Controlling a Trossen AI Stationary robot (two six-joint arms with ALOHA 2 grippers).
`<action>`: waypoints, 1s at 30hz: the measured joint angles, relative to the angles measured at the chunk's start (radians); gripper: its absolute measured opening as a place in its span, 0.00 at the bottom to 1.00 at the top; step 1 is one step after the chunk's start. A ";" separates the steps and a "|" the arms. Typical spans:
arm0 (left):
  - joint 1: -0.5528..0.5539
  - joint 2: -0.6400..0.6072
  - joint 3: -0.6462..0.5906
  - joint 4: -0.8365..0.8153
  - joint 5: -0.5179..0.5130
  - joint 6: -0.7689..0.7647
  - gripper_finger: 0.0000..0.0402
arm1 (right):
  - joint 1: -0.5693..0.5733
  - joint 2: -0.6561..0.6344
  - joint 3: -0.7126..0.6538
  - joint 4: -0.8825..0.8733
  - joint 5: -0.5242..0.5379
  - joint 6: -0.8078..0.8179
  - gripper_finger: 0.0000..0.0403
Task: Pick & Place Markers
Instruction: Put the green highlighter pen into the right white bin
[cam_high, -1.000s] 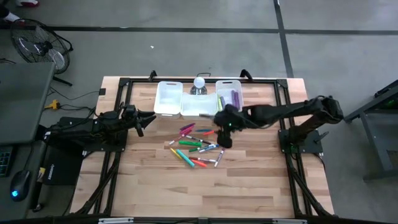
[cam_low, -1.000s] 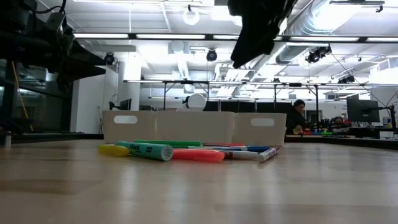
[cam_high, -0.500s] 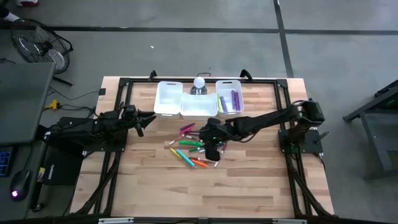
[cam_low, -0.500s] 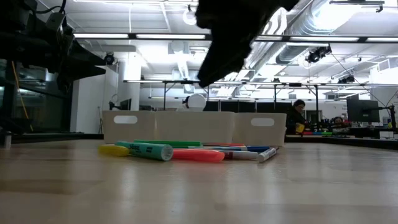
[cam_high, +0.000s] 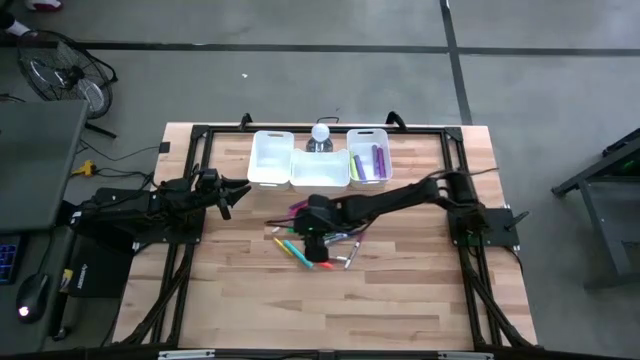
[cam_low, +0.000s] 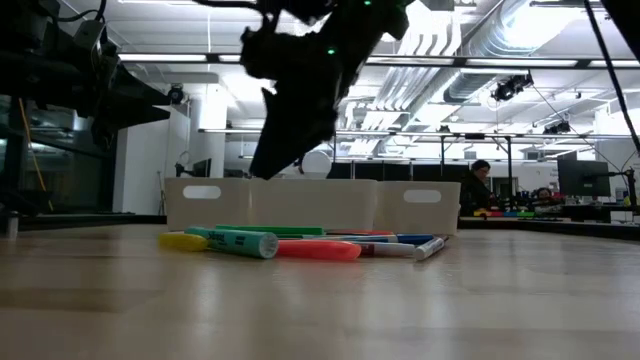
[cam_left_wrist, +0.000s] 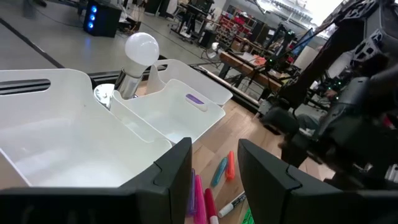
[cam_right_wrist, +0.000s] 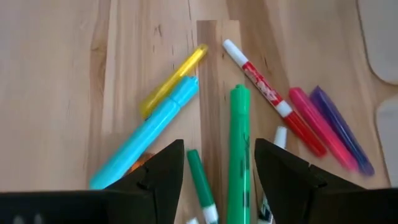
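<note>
Since a second ago the right arm has swung from beside the bins across to the marker pile, so the right gripper (cam_high: 316, 232) now hangs just above it with its fingers partly open and empty. Largest is the wooden counter (cam_high: 400, 290), then the three white bins (cam_high: 270, 160) in a row at its far edge; the right-hand bin holds several purple markers and a yellow-green one. The markers (cam_high: 318, 240) lie loose at the counter's middle, in front of the bins. A green marker (cam_right_wrist: 239, 149) lies between the right gripper's fingers, below them. The left gripper (cam_high: 228, 193) waits at the counter's left, partly open and empty.
</note>
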 joint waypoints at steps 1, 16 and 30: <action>0.000 0.000 0.000 0.000 0.000 0.000 0.32 | 0.000 0.013 0.016 -0.006 -0.002 -0.011 0.46; 0.000 0.000 0.000 0.000 0.000 0.000 0.32 | -0.016 0.103 0.053 -0.055 0.010 0.011 0.45; 0.000 0.000 0.000 0.000 0.000 0.000 0.32 | -0.036 0.128 0.051 -0.074 0.005 0.012 0.42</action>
